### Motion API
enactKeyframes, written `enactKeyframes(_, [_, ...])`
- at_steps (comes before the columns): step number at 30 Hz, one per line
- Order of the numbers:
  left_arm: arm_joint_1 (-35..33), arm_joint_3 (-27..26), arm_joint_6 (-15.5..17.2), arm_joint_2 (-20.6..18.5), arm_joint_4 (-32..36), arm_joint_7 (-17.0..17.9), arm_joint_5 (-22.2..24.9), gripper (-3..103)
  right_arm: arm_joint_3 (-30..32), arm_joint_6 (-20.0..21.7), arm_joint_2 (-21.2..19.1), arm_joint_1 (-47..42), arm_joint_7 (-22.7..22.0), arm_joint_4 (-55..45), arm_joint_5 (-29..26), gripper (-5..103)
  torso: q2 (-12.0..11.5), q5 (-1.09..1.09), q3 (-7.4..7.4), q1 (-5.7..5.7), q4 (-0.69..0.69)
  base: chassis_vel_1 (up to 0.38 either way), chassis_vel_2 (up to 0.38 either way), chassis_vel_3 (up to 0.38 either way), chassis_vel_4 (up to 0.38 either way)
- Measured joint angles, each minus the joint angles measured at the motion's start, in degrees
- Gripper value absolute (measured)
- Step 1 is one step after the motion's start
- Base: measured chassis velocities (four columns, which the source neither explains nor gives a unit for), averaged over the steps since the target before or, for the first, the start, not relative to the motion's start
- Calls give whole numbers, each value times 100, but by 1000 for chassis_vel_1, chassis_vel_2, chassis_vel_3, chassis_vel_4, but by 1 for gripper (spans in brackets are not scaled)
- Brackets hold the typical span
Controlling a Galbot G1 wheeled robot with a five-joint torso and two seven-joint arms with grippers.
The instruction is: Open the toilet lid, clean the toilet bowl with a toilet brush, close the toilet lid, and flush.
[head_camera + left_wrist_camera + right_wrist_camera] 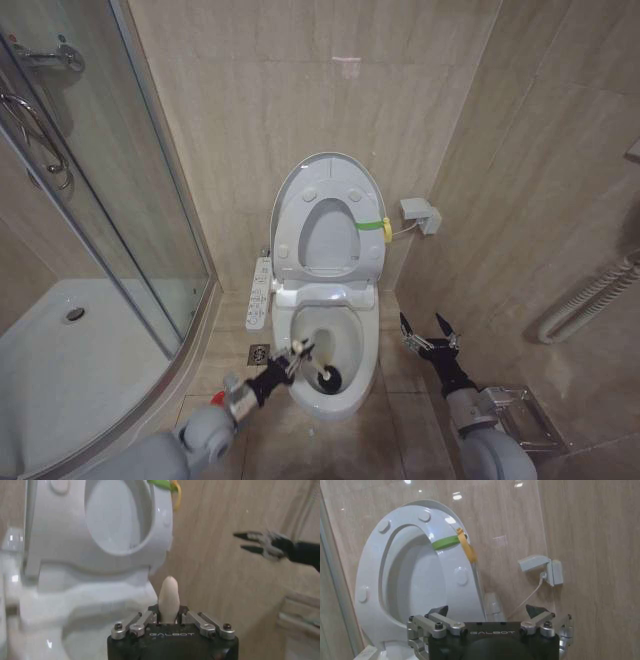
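Cleaning step in hand, lid-opening done. Toilet lid (330,180) up against the back wall, ring seat (328,232) with green band raised with it. Toilet bowl (352,375) exposed on the floor by the right wall, bidet control strip (259,292) along its left edge. Toilet brush (320,370) down inside the bowl, dark head near the front inner wall, pale handle rising to the left rim. Left gripper (296,352) at the bowl's front-left rim, clamped on the brush handle, handle tip poking out between the fingers in the left wrist view. Right gripper (428,335) idle, hovering right of the bowl near the wall, jaws spread wide, holding nothing. Next move likely: sweep head around the bowl wall, keep grip firm, avoid knocking the rim.
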State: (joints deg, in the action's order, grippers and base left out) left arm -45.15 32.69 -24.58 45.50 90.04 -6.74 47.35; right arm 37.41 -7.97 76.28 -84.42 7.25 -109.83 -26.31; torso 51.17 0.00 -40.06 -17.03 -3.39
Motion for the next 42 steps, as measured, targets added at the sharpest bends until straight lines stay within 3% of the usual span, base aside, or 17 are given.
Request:
enactKeyframes(8, [-274,-187,-9,-235,-104,-11,-101,22,0,0,0,0,0,0,0,100,0,0,0,0,-1,0,0,0,0])
enactKeyframes(14, [65,-428,9,-222,-288,33,156,22,0,0,0,0,0,0,0,100,0,-1,0,0,-3,0,0,0,0])
enactKeyframes(21, [227,-481,60,-341,112,80,293,22,0,0,0,0,0,0,0,100,0,0,-1,0,-2,0,0,0,0])
enactKeyframes(31, [-96,-295,155,-479,448,137,248,22,0,0,0,0,0,0,0,100,0,0,0,0,-1,0,0,0,0])
enactKeyframes(36, [25,-232,228,-318,203,132,358,22,0,0,0,0,0,0,0,100,0,1,0,0,0,0,0,0,0])
enactKeyframes(42, [662,-109,310,135,-294,129,756,22,0,0,0,0,0,0,0,100,0,1,0,-1,-3,0,0,0,0])
